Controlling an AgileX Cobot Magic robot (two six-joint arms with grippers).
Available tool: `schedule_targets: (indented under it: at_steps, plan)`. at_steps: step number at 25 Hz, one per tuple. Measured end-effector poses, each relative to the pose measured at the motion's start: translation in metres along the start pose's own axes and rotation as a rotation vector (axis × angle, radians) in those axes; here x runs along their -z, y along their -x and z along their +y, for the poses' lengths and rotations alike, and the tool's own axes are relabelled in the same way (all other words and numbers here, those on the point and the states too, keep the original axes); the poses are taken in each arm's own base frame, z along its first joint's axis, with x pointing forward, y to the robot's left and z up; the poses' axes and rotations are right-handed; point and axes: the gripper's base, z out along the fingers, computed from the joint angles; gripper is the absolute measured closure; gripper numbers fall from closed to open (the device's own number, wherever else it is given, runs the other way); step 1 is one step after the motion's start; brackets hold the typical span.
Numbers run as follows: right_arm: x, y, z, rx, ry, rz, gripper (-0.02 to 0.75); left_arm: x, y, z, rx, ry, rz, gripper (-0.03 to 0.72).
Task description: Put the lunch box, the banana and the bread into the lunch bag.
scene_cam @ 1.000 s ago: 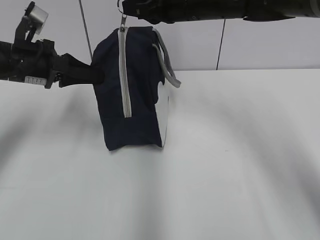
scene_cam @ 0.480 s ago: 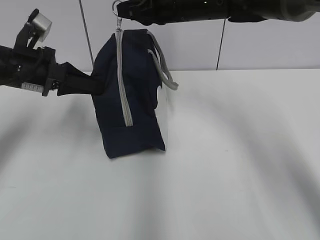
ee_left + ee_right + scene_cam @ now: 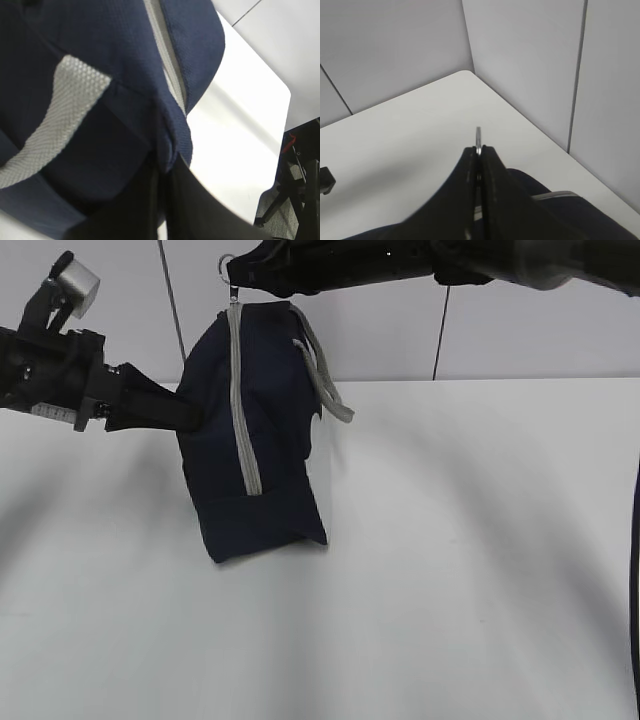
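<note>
Right gripper (image 3: 479, 155): jaws pressed together on the metal zipper pull ring (image 3: 478, 136) of the lunch bag, at the bag's top edge; in the exterior view this gripper (image 3: 240, 278) reaches in from the upper right, above the bag.
Left gripper (image 3: 161, 172): jaws almost fully closed, pinching a fold of navy fabric at the bag's end; in the exterior view it (image 3: 192, 417) meets the bag's left side at mid height.
Lunch bag (image 3: 265, 430): navy, standing on end and leaning, its lower corner on the white table (image 3: 450, 570), held between both arms.
Zipper band (image 3: 240, 405): grey, running down the bag's near face from the ring.
Strap handle (image 3: 325, 375): grey, hanging off the bag's right side.
Lunch box, banana, bread: not in view.
</note>
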Motion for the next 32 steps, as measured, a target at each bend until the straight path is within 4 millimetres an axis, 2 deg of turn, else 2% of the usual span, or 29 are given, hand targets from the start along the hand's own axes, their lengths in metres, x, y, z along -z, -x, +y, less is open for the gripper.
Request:
schedule_targets:
  at_steps: [9,16,27,32]
  plan:
    - [-0.009,-0.021,-0.020,-0.065,-0.022,0.031,0.754,0.003,0.001,-0.004,-0.014,0.008,0.012,0.686]
    - [-0.014,-0.037,-0.026,-0.091,-0.013,0.052,0.754,0.003,0.001,-0.004,-0.009,0.009,0.016,0.686]
    - [0.005,-0.042,-0.042,-0.159,0.051,0.070,0.754,0.003,0.001,-0.002,0.000,0.023,0.012,0.686]
    - [0.006,-0.042,-0.044,-0.161,0.038,0.067,0.754,0.003,0.001,-0.002,0.000,0.026,0.010,0.686]
